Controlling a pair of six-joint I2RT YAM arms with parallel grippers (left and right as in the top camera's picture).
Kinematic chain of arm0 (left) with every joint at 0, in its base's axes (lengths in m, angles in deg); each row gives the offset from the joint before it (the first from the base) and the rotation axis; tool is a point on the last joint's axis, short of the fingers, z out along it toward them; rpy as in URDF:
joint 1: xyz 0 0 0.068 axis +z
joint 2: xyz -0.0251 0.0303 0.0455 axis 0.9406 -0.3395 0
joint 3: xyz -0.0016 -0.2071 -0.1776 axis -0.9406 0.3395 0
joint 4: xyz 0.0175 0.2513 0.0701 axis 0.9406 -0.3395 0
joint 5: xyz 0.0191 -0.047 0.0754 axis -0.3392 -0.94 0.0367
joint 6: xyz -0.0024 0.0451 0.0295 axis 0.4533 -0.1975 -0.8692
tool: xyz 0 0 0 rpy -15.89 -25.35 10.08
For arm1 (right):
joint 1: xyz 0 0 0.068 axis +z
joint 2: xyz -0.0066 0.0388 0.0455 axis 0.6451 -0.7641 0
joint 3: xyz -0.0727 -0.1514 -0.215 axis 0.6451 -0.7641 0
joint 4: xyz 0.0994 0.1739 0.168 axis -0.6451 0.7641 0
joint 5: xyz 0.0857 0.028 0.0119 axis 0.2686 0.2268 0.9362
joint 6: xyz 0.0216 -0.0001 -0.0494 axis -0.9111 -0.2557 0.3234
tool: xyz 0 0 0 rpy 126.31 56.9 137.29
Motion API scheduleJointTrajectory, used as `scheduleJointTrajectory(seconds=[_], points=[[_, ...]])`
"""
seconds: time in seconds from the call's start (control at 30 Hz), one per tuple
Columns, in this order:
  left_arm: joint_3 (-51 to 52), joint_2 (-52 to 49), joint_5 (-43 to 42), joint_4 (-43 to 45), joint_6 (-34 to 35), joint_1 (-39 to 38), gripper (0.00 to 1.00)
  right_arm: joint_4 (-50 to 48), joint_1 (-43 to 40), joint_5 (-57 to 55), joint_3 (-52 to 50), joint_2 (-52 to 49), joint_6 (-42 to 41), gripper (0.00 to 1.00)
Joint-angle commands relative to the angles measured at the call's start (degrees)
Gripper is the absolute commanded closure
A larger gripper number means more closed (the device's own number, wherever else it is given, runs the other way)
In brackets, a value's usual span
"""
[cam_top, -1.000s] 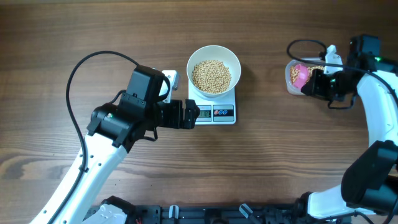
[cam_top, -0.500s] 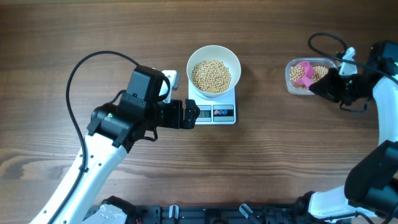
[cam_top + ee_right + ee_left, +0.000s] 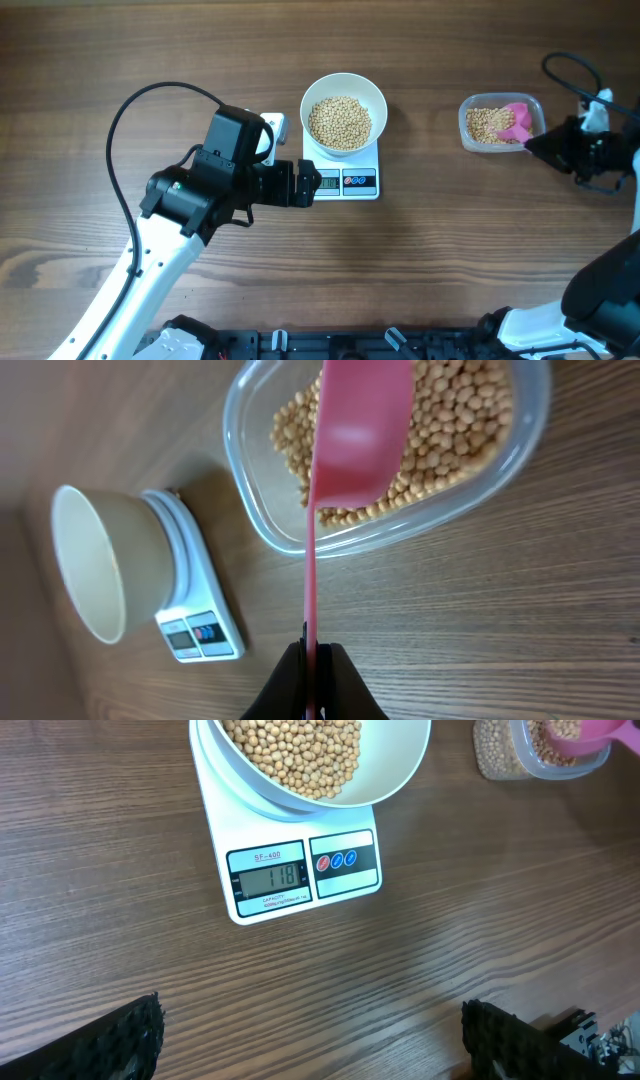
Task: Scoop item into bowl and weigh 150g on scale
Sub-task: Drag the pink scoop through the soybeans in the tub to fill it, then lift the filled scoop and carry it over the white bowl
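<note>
The white bowl (image 3: 343,113) stands on the white scale (image 3: 345,181), filled with tan beans (image 3: 339,122); in the left wrist view the display (image 3: 269,876) reads 118. My left gripper (image 3: 305,185) hovers just left of the scale's front edge, open and empty, its fingertips (image 3: 120,1038) spread wide. At the right, my right gripper (image 3: 553,145) is shut on the handle of a pink scoop (image 3: 355,430), whose cup lies over the beans (image 3: 450,420) in the clear container (image 3: 500,122).
A small white part of my left arm shows left of the scale. Black cables loop over the table at the left (image 3: 140,105) and far right (image 3: 570,68). Bare wood lies in front of the scale.
My right gripper has drawn back to the right with the pink scoop, whose cup slid from the container's left side to its right side. The left arm stayed still.
</note>
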Motion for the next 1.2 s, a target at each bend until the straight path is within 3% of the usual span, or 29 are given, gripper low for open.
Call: scheduleJointTrajectory(seconds=[0.0, 0.43, 1.17], points=[[0.2, -0.2, -0.5, 0.1, -1.2, -0.3, 0.0, 0.2, -2.2, 7.5, 0.6, -0.9, 0.2, 0.96], [0.2, -0.2, -0.5, 0.1, -1.2, -0.3, 0.0, 3.0, -5.5, 9.6, 0.6, -0.9, 1.8, 0.96], [0.2, -0.2, -0.5, 0.1, -1.2, -0.3, 0.0, 5.2, -5.4, 28.5, 0.6, -0.9, 6.4, 0.96]])
